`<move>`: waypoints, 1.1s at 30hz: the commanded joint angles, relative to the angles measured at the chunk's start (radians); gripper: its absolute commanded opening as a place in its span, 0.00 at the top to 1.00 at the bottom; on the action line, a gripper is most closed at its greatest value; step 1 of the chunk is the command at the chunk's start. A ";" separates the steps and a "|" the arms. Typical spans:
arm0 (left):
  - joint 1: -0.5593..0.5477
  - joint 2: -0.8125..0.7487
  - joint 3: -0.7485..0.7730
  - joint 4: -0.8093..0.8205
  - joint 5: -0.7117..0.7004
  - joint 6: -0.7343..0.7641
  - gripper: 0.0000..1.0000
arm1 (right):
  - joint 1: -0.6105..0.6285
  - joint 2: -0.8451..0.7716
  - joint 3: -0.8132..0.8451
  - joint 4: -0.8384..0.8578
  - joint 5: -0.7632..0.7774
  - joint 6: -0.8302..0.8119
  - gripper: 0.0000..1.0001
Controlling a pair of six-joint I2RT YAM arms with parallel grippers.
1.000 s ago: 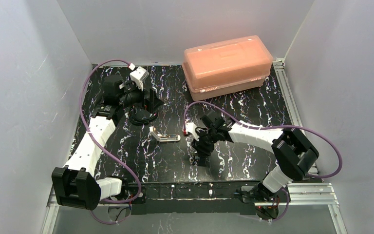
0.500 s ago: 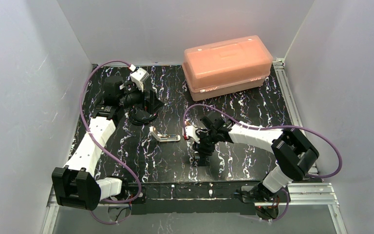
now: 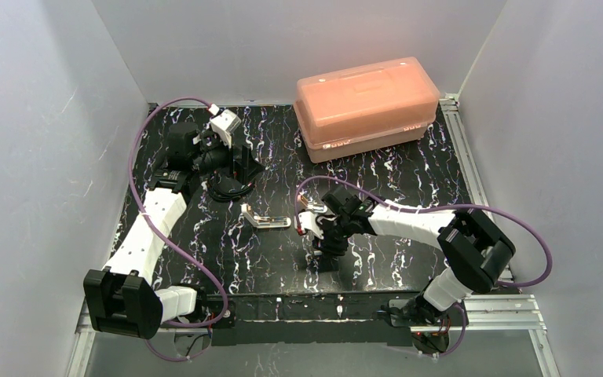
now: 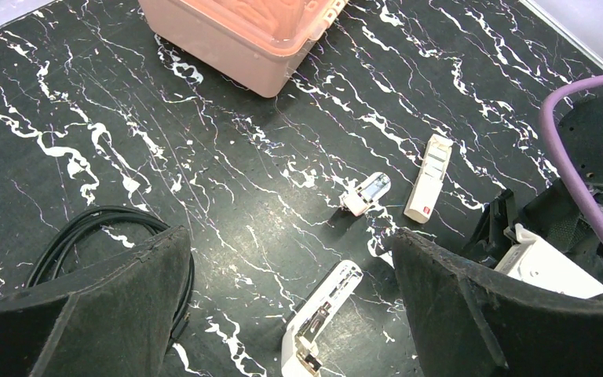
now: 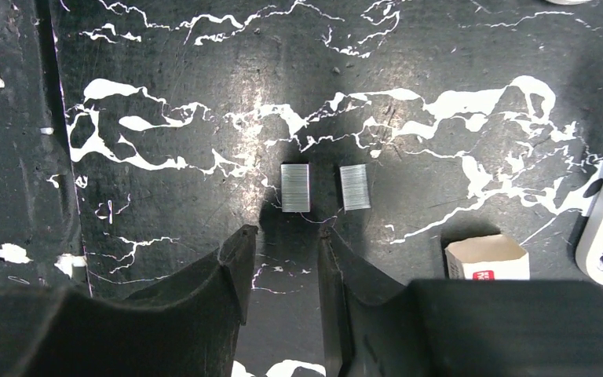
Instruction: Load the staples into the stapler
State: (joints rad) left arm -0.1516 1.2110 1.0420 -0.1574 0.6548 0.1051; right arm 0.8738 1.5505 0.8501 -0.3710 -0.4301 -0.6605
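Note:
The white stapler (image 3: pixel 267 221) lies open on the black marbled table, its metal channel showing; in the left wrist view it (image 4: pixel 322 318) lies below and between my left fingers. My left gripper (image 4: pixel 290 236) is open wide and empty above it, at the back left in the top view (image 3: pixel 239 169). Two short silver staple strips (image 5: pixel 295 188) (image 5: pixel 355 187) lie side by side. My right gripper (image 5: pixel 286 236) is slightly open and empty, its tips just short of the left strip; it points down at the table's middle (image 3: pixel 327 258).
An orange lidded box (image 3: pixel 365 106) stands at the back right. A small whitish box with a red label (image 5: pixel 487 258) lies right of my right fingers. A tan oblong block (image 4: pixel 429 177) and a small white piece (image 4: pixel 367 192) lie beyond the stapler. A black cable (image 4: pixel 86 228) loops by my left finger.
My right wrist has shifted slightly toward the near side and lower over the staple strips. The left arm and the stapler have not moved.

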 commanded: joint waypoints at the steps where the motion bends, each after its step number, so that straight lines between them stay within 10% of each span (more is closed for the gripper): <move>1: 0.007 -0.031 -0.006 0.001 0.023 0.010 0.01 | 0.011 -0.027 -0.017 0.005 -0.019 -0.021 0.59; 33: 0.007 -0.028 -0.020 0.009 0.035 0.024 0.01 | 0.038 0.043 -0.001 0.047 0.032 0.013 0.62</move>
State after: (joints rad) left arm -0.1516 1.2098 1.0355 -0.1566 0.6655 0.1158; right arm 0.9066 1.5719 0.8345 -0.3489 -0.4061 -0.6567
